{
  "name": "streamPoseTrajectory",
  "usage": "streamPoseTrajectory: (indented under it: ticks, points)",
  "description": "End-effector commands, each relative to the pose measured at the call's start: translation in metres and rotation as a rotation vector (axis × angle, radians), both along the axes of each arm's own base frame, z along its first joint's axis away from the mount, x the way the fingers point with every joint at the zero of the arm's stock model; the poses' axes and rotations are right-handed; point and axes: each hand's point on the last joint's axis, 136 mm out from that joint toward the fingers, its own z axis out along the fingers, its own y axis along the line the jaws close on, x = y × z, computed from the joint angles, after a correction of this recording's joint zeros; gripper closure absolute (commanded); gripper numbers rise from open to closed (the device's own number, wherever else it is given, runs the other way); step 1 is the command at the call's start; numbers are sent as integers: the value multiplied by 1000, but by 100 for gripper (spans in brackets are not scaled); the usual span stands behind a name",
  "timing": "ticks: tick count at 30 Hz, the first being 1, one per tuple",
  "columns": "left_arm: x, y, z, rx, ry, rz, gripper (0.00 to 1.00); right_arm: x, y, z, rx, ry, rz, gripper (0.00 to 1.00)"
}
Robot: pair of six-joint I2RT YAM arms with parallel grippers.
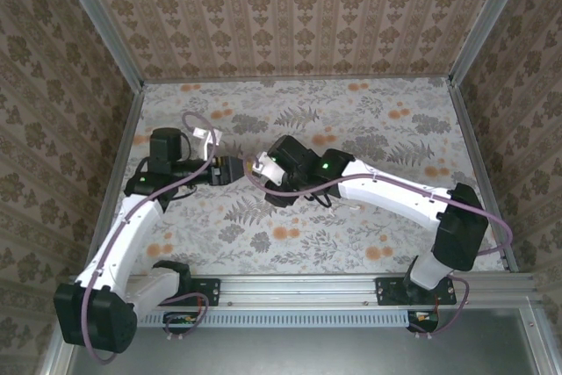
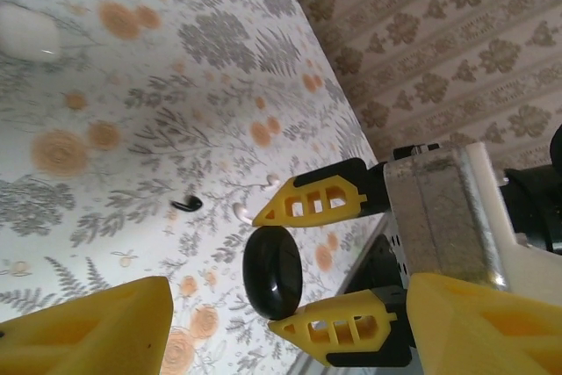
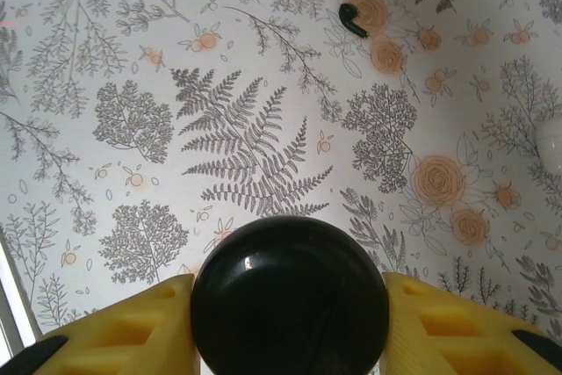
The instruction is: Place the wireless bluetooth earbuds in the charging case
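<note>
My right gripper (image 3: pixel 290 305) is shut on a round black charging case (image 3: pixel 290 300), which it holds above the flowered table; the case looks closed. In the left wrist view that case (image 2: pixel 272 271) stands on edge between the right gripper's yellow fingers (image 2: pixel 307 199). My left gripper (image 2: pixel 288 285) is open and faces the case closely, one finger on each side of it. A black earbud (image 3: pixel 351 19) lies loose on the table, also seen in the left wrist view (image 2: pixel 186 204). Next to it lies a small white earbud (image 2: pixel 241 212). From above, the two grippers (image 1: pixel 235 169) (image 1: pixel 257 164) meet tip to tip.
A white rounded case (image 2: pixel 26 31) rests on the table farther off, and its edge shows at the right of the right wrist view (image 3: pixel 551 142). Patterned walls with metal posts (image 1: pixel 114 41) enclose the table. The aluminium rail (image 1: pixel 351 285) runs along the near edge.
</note>
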Motion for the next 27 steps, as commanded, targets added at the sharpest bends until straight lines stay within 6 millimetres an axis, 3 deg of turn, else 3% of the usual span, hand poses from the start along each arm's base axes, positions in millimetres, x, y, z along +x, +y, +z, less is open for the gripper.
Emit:
streamPoseTrajectory:
  ticks: [1,4,11,27]
  points:
    - [-2,-11,7,-18,14,-33,31,-3,6,24,74,-67,62,58]
    - [-5,-17,0,-32,50,-52,34,-5,7,35,125,-97,78,58]
    - [-14,-33,5,-73,58,-111,37,-8,8,48,180,-133,96,58]
    - [-18,-47,-17,-26,123,-158,41,-7,10,55,192,-147,96,58]
